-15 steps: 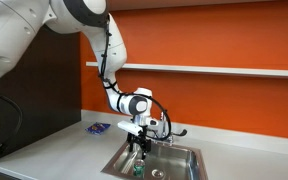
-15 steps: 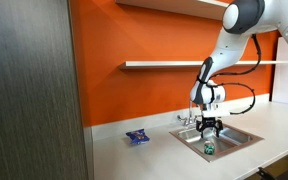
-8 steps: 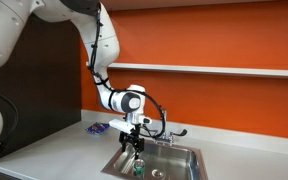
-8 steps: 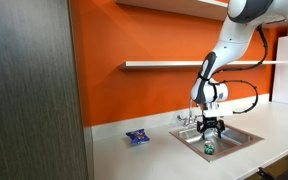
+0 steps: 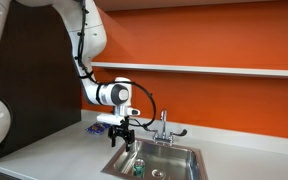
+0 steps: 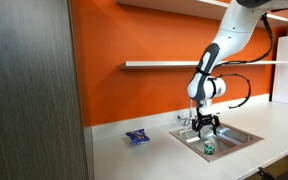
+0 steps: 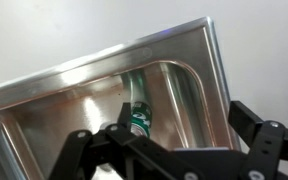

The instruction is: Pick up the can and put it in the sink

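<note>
We see the gripper [image 5: 122, 143] hang empty, fingers spread wide, above the edge of the sink [image 5: 180, 163] on the side of the packet [image 5: 99, 128], which lies on the counter [image 5: 54, 150], while the can [image 5: 138, 168] sits down inside the basin, clear of the fingers.

The arm [image 5: 92, 35] is made of round white parts. A black cable [image 5: 152, 103] is looped beside the black gripper [image 5: 121, 143].
</note>
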Tool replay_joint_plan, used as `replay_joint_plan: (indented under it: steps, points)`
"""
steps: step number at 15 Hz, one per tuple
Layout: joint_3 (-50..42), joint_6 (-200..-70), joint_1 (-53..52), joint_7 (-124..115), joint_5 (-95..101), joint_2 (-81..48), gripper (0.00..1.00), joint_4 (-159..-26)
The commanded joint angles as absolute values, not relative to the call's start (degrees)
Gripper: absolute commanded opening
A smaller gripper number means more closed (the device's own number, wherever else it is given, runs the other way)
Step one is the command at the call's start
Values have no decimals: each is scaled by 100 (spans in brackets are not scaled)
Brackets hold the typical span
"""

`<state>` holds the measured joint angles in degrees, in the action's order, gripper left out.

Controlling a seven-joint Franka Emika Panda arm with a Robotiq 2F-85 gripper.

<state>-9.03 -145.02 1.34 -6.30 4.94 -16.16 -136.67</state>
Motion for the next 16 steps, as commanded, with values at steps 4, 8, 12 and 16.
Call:
replay_joint_plan:
  steps: [4, 8, 12, 16]
  points:
    - [-632, -14368, -241, -903, 962, -861, 100, -14203]
    - [-444, -14158, -325, -835, 995, -535, 100, -14399]
    - [-346, -14186, -238, -700, 857, -677, 100, -14307]
    - [-336, -14136, -234, -699, 855, -592, 100, -14355]
